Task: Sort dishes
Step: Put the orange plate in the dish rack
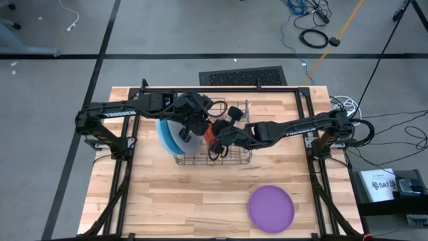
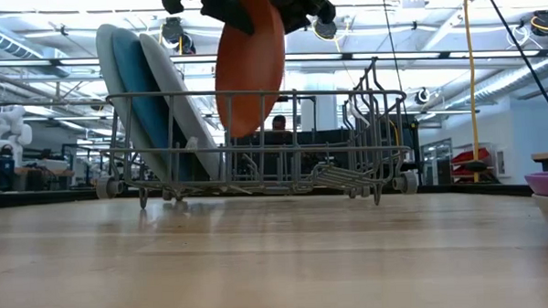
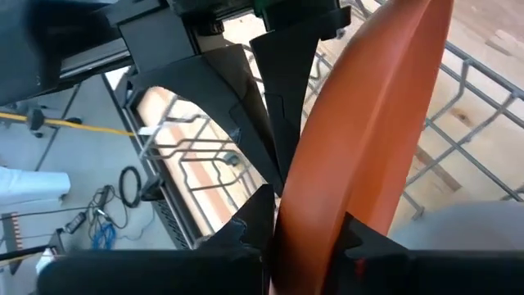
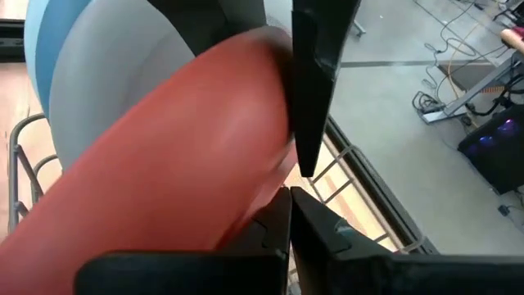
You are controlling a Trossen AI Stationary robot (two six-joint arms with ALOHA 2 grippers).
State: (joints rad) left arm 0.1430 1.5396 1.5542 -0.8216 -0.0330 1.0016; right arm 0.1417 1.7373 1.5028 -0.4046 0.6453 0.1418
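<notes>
Orange plate (image 2: pixel 250 62) hangs on edge above the wire dish rack (image 2: pixel 255 145), its lower rim dipping between the rack's top wires, roughly mid-rack. Both arms meet over it.

Left gripper (image 3: pixel 307 233): jaws straddle the plate's rim, one finger on each face, set close against it; cannot tell if they still pinch or have just slackened.

Right gripper (image 4: pixel 291 201): jaws fully closed, fingers pressed together with nothing between them, lying just beside the plate's edge.

Three large plates stand upright in the rack's left end: pale blue plate (image 2: pixel 110 91) outermost, blue plate (image 2: pixel 144 99) next, grey plate (image 2: pixel 186 111) leaning nearest the orange one.

Purple plate (image 1: pixel 271 206) lies flat near the tabletop (image 1: pixel 180 207) front edge, right of centre, well apart from the rack.
</notes>
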